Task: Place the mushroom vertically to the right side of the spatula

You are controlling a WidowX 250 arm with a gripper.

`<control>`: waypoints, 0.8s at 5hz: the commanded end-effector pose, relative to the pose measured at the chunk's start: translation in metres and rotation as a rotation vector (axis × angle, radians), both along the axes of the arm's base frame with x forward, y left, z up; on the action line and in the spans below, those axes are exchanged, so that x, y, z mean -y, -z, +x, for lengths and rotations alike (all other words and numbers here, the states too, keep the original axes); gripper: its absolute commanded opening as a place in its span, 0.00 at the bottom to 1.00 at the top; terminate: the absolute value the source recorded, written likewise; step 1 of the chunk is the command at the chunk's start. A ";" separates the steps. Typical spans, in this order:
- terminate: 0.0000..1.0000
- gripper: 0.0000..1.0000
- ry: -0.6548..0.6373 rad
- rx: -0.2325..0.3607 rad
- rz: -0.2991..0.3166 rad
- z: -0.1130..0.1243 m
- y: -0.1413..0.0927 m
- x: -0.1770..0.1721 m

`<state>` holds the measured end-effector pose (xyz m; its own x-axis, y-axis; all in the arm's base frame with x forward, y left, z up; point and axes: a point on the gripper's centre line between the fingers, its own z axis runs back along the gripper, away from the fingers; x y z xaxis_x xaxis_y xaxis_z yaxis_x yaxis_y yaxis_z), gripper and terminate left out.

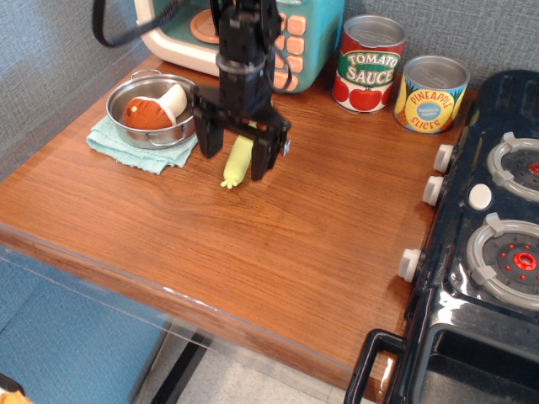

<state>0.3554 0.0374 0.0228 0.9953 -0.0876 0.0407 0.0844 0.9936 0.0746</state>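
Observation:
The mushroom (152,109) lies on its side in a metal pot (126,94) at the back left, reddish-brown cap to the left, cream stem pointing right. The spatula (237,162) shows as a pale yellow handle lying on the wooden table, just right of the pot; its head is hidden behind the gripper. My gripper (237,158) hangs directly over the spatula handle, jaws open, one finger on each side of it, holding nothing. It is to the right of the pot and mushroom.
The pot sits on a teal cloth (126,147). A teal toy appliance (295,34) stands behind the arm. A tomato sauce can (368,65) and a pineapple slices can (430,94) stand at the back right. A black stove (488,244) fills the right edge.

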 end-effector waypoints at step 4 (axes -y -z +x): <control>0.00 1.00 -0.245 0.220 -0.039 0.011 -0.091 -0.102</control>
